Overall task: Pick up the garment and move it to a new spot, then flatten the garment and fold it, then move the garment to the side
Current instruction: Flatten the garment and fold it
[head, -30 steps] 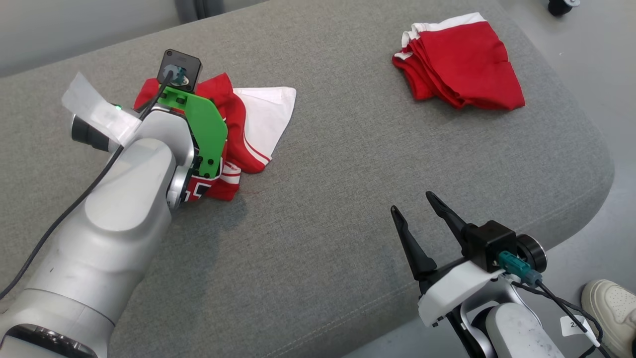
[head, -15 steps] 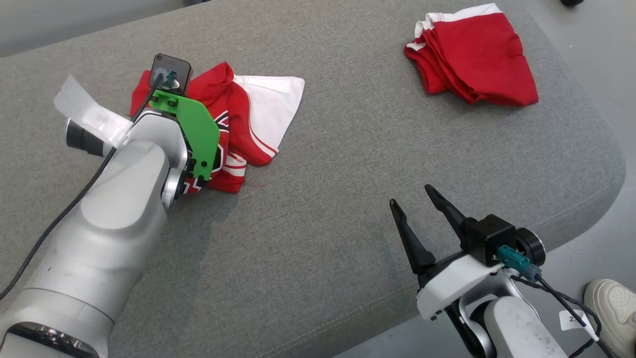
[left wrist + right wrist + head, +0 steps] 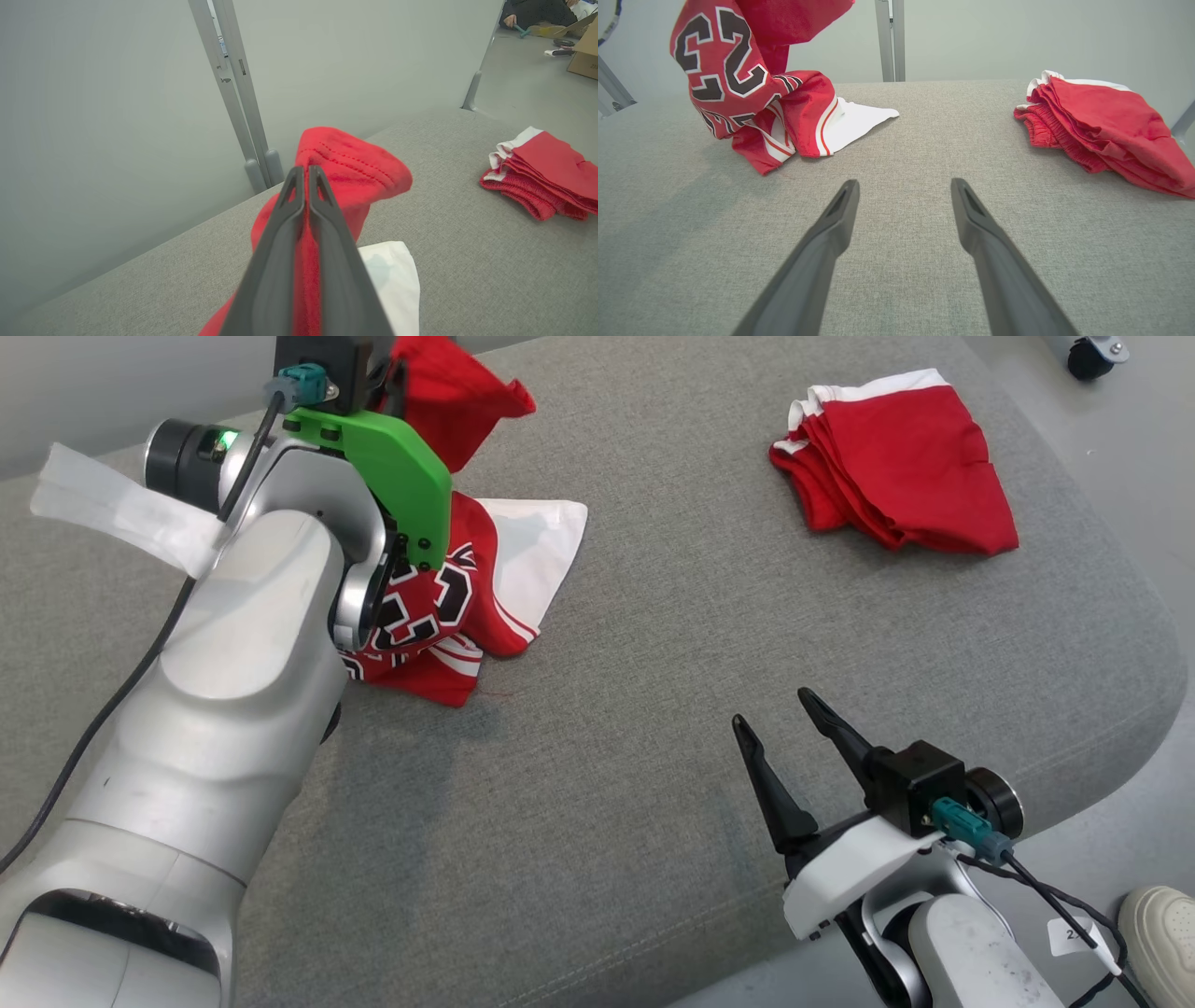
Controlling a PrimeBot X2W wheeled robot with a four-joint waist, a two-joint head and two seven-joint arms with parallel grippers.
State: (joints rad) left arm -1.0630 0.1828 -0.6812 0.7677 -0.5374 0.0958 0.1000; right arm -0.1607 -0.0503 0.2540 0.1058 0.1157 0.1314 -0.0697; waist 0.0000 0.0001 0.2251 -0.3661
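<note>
The garment (image 3: 439, 607) is a red jersey with black numbers and white trim, at the left of the grey cushioned surface (image 3: 653, 728). My left gripper (image 3: 303, 173) is shut on a red fold of the garment (image 3: 348, 170), holding that part up while the lower part still rests on the surface. From the right wrist the lifted garment (image 3: 738, 84) hangs at upper left with its white panel lying flat. My right gripper (image 3: 780, 723) stands open near the front right edge, nothing between its fingers (image 3: 840, 219).
A folded red and white garment (image 3: 896, 462) lies at the far right of the surface, also seen as a folded pile (image 3: 1101, 123). The surface's rounded edge (image 3: 1111, 728) drops to the floor at right, where a pale shoe (image 3: 1162, 919) stands. A grey partition post (image 3: 238, 98) rises behind.
My left gripper has shut on the garment and risen, pulling a red fold up and exposing the black numbers. The right arm has stayed put. The camera shifted slightly.
</note>
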